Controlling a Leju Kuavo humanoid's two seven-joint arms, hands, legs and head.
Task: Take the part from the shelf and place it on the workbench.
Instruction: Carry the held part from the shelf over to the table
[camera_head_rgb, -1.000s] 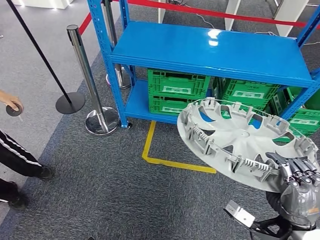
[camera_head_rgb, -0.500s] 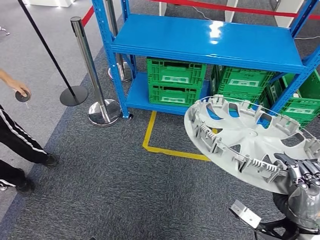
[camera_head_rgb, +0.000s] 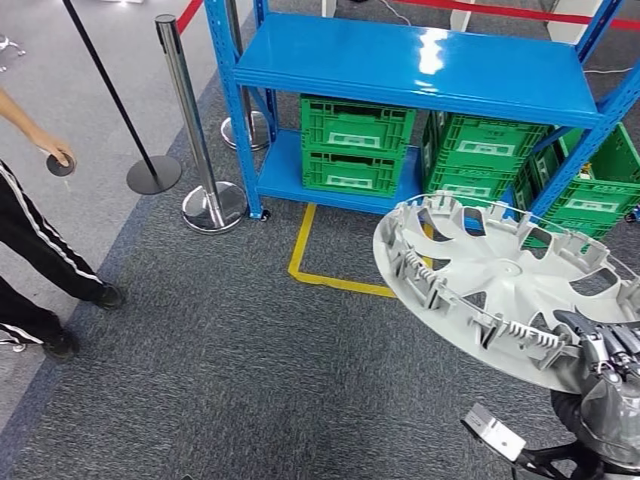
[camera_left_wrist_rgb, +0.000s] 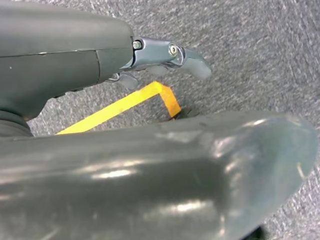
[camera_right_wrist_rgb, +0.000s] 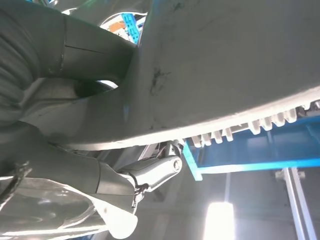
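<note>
wheel cover (camera_head_rgb: 506, 285) is off the blue shelf (camera_head_rgb: 423, 65) and riding tilted over the carpet, your right hand (camera_head_rgb: 607, 385) gripping its rim. left hand (camera_left_wrist_rgb: 166, 55) hangs with nothing in it, fingers loose. pickup looks done; you've yet to reach a workbench and set it down.

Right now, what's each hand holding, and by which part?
The right hand grips the grey wheel cover at its near rim, fingers over the edge. The left hand holds nothing.
</note>
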